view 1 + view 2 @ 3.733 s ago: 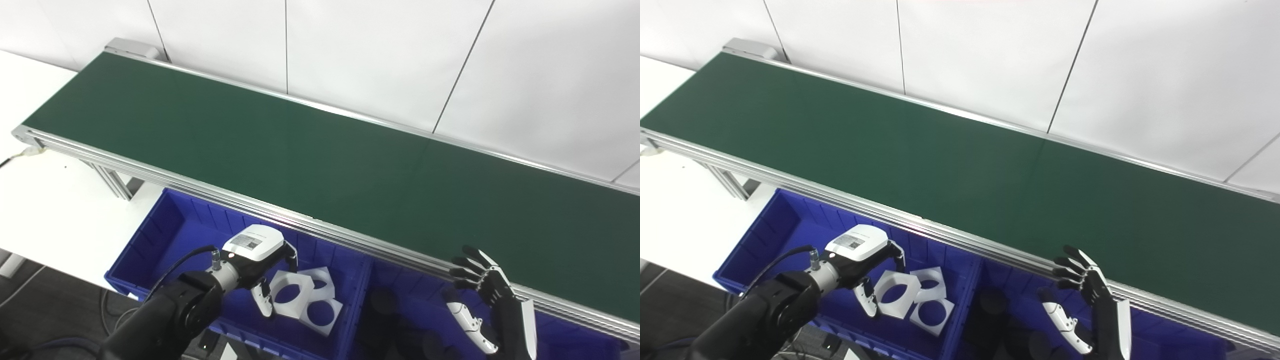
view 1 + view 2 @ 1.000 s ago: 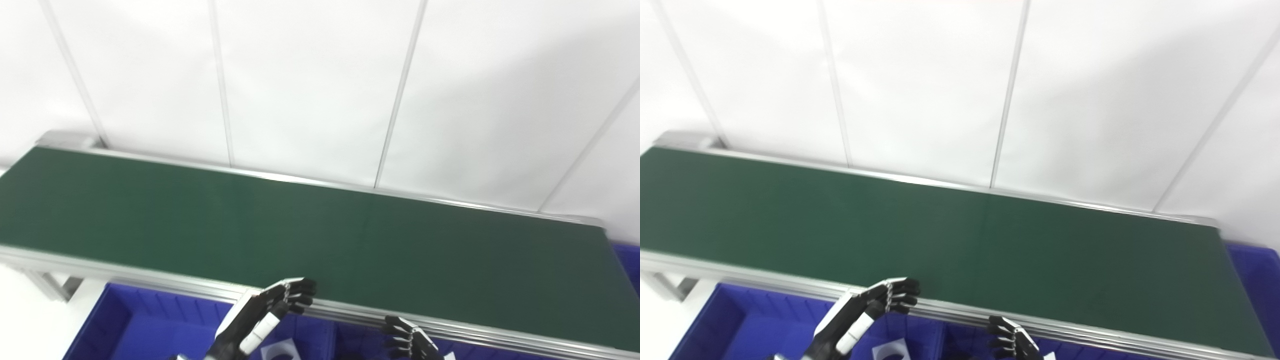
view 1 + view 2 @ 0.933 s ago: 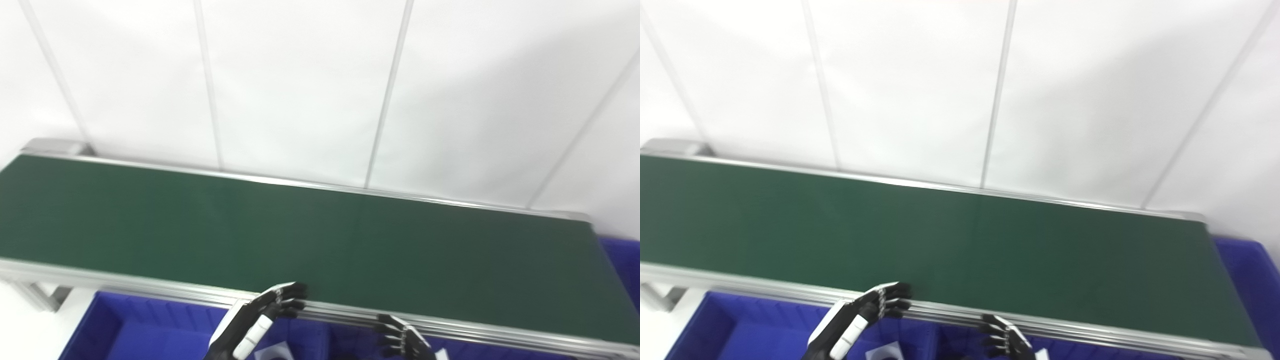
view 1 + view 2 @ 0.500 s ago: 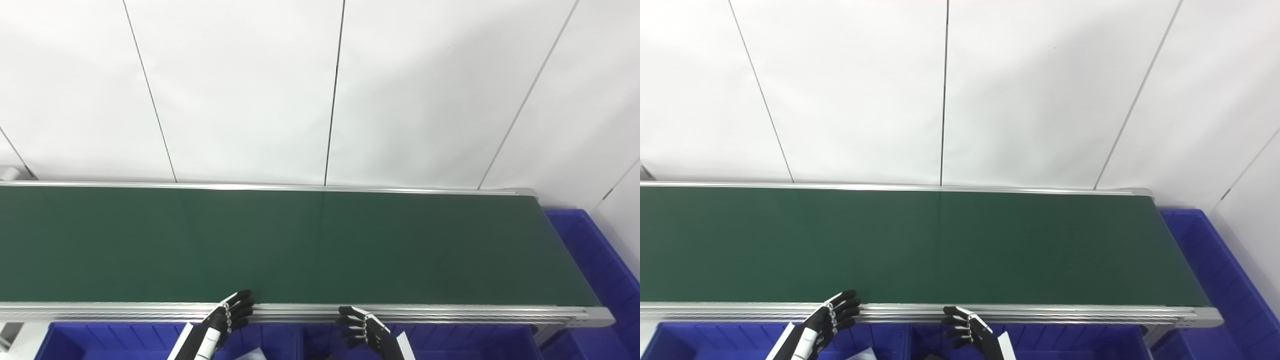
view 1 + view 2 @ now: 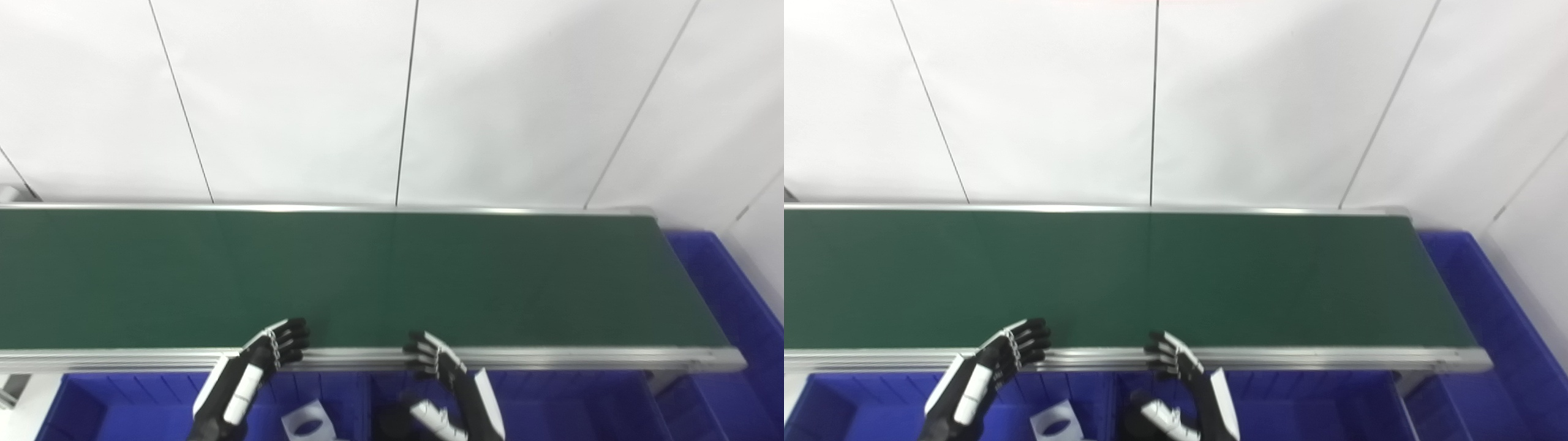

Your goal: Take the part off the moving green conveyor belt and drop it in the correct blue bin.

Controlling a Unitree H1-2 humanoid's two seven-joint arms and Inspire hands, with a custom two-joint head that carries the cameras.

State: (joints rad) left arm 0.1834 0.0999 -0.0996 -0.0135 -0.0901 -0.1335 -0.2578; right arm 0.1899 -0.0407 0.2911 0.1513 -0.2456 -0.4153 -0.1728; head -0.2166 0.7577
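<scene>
left hand (image 5: 257,367): fingers spread, empty, at conveyor belt (image 5: 367,275) near edge | right hand (image 5: 450,380): spread, empty | one white part (image 5: 309,422) in blue bin (image 5: 122,404)

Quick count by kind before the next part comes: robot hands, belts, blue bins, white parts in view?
Robot hands: 2, the left robot hand and the right robot hand, both open
Green conveyor belt: 1, no part on it
Blue bins: 3, the left front bin, the right front bin, the end bin
White part: 1, in the left front bin
Total: 7
</scene>
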